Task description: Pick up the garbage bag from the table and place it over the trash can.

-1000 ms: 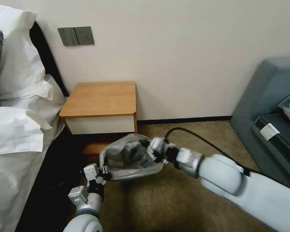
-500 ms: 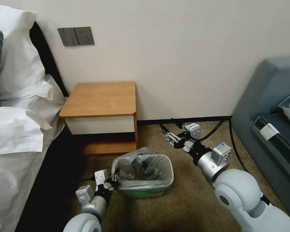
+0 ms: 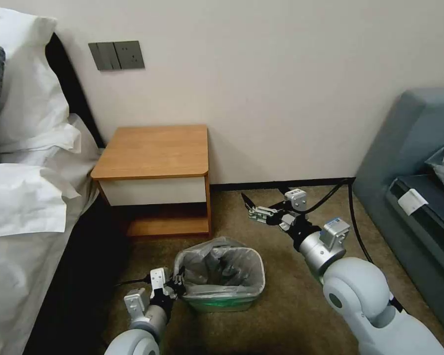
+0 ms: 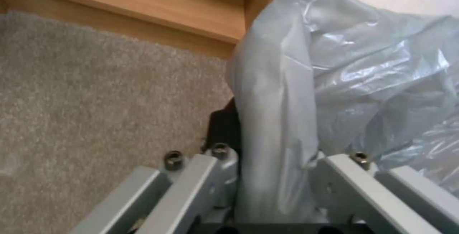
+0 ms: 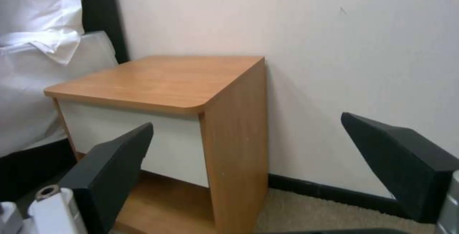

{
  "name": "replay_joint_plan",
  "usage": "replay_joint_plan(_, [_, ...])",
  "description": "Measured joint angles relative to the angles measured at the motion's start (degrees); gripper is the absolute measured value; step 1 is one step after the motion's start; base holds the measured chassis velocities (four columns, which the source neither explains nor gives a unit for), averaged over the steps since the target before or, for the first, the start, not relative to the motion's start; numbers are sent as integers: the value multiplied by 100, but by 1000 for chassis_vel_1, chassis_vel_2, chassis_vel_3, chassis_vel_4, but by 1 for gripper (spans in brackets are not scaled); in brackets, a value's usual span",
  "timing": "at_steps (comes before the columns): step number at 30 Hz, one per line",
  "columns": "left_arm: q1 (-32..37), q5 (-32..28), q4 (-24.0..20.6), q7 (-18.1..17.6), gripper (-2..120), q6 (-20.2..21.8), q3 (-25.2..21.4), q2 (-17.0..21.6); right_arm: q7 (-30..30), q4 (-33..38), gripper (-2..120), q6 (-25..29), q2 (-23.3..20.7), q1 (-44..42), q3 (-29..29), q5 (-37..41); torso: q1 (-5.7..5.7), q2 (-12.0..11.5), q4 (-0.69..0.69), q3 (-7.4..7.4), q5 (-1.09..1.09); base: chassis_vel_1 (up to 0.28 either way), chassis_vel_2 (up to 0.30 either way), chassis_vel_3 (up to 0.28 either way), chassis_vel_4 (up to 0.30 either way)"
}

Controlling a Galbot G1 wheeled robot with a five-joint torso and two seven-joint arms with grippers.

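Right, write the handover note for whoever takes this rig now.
Left gripper: low at the trash can's left rim, shut on the garbage bag; the left wrist view shows plastic pinched between its fingers.
Right gripper: open, holding nothing, raised above the carpet to the right of the table.
Done: bag is off the table, lining the can on the floor, its edge over the rim.
Left: release the left gripper; check the rim on that side.

no readable text, labels, brands, numbers or signs on anything in view
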Motion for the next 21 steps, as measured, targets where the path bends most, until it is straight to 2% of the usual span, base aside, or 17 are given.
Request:
replay_joint_plan(3, [31, 23, -1, 1, 27, -26, 12, -4, -31, 15, 100, 21, -13, -65, 30, -63, 0, 0, -1, 0, 1, 0, 0, 0, 0])
replay_joint_plan(4, [31, 23, -1, 1, 27, -26, 12, -4, -31, 15, 100, 21, -13, -65, 30, -63, 0, 0, -1, 0, 1, 0, 0, 0, 0])
replay_joint_plan(8, [66, 50, -37, -33, 46, -76, 14, -17, -44, 24, 100, 33, 1, -106, 46, -107, 0, 0, -1, 0, 1, 0, 0, 0, 0])
replay_joint_plan(9, [66, 50, -37, -33, 46, -76, 14, -17, -44, 24, 100, 33, 1, -106, 46, -107, 0, 0, -1, 0, 1, 0, 0, 0, 0])
replay_joint_plan(10, [69, 51, -39, -59, 53, -97, 9, -26, -60, 25, 100, 33, 7, -113, 46, -135, 0, 0, -1, 0, 1, 0, 0, 0, 0])
replay_joint_plan(12, [74, 51, -39, -89, 56, -127, -6, -35, -77, 30, 100, 26, 7, -117, 44, -159, 0, 0, -1, 0, 1, 0, 0, 0, 0])
replay_joint_plan(13, [92, 51, -53, -103, 63, -160, -19, -34, -84, 34, 100, 17, 7, -117, 43, -170, 0, 0, -1, 0, 1, 0, 0, 0, 0])
replay_joint_plan(21, [226, 97, -341, -187, 91, -227, -10, -14, -86, 101, 100, -1, 50, -200, 81, -170, 0, 0, -1, 0, 1, 0, 0, 0, 0])
